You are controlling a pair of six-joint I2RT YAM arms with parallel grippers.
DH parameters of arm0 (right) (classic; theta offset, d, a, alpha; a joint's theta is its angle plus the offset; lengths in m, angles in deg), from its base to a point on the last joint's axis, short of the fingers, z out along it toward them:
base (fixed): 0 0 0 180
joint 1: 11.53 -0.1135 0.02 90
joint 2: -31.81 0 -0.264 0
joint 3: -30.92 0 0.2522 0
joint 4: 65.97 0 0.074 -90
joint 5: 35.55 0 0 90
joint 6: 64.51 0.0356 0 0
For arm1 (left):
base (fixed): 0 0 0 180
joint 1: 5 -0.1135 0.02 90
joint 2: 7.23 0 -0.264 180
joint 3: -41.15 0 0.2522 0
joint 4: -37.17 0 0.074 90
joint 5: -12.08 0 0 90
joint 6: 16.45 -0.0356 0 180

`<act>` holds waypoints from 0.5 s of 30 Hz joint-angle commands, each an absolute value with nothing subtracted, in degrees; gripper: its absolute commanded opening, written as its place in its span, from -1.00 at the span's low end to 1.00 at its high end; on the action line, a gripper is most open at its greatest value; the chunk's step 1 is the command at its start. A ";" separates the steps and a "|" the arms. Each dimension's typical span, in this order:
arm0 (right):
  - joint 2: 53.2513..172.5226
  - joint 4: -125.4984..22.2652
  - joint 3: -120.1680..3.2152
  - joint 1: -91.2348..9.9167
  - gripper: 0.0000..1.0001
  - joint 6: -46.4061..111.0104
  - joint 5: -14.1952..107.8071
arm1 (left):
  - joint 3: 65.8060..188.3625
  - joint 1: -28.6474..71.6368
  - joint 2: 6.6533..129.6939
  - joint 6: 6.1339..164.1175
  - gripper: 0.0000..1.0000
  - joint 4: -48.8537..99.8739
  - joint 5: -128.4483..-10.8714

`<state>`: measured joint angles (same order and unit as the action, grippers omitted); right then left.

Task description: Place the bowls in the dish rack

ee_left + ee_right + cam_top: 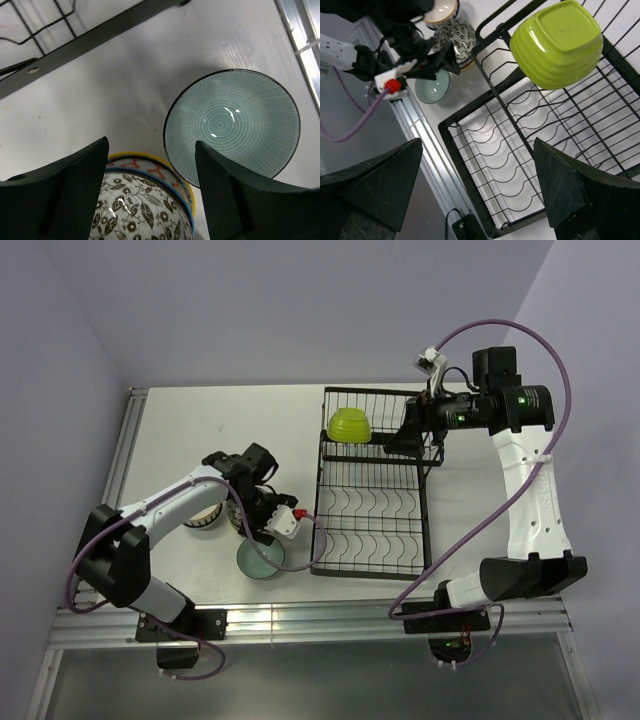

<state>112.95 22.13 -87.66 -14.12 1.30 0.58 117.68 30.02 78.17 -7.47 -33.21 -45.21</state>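
The black wire dish rack (370,530) lies mid-table. A lime green bowl (350,425) sits upside down in its raised basket end, also in the right wrist view (557,42). My right gripper (405,435) is open and empty above the rack (495,165), just right of that bowl. My left gripper (151,150) is open and straddles a dark patterned bowl (140,210), which sits upright in a blue, red and yellow bowl (155,167). A pale mint bowl (232,127) stands upright beside them, near the front edge (260,560).
A cream bowl (205,520) sits left of my left gripper, partly hidden by the arm. The rack's black frame (90,45) runs close to the right of the stacked bowls. An aluminium rail (300,620) lines the table's front edge, and another lines its left edge.
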 commanded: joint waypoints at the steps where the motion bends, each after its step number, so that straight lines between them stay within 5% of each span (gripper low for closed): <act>1: 113.28 23.99 -90.24 -13.47 0.98 1.85 -2.77 | 119.43 32.08 80.30 -14.68 0.50 -35.57 -47.33; 15: 112.23 18.37 -90.24 -12.50 1.00 8.79 0.04 | 117.23 35.34 87.42 -17.16 0.25 -33.90 -52.78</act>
<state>113.02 21.28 -88.79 -12.88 6.24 -0.67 117.15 34.70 86.11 -14.90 -33.61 -51.70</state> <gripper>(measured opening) 0.997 0.644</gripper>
